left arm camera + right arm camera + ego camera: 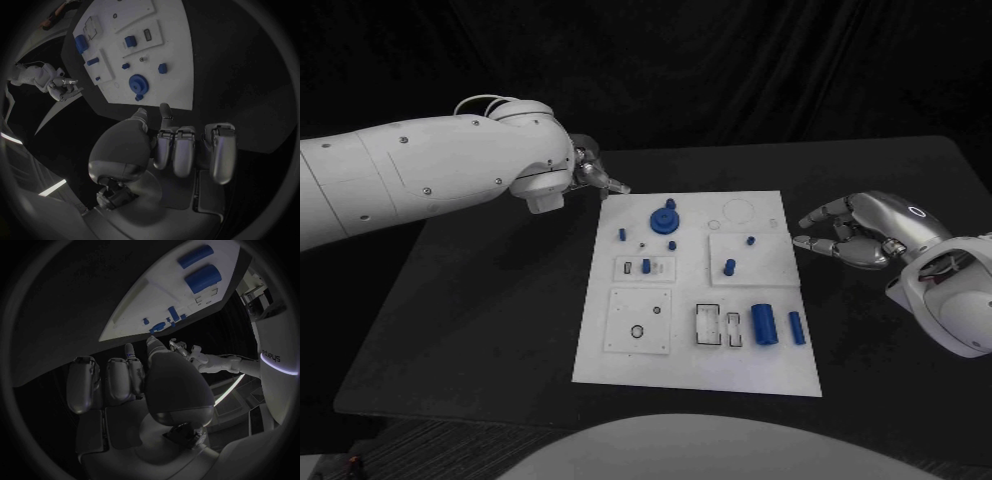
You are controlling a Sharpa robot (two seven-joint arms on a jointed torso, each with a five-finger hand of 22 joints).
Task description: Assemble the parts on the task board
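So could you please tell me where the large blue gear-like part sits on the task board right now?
In the head view, the large blue gear-like part stands near the far edge of the task board, left of centre, closest to the left robot hand.

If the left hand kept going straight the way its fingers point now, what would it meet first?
Probably the task board near its far left corner; the left hand holds nothing. Next in line looks like the round blue part, though height is unclear.
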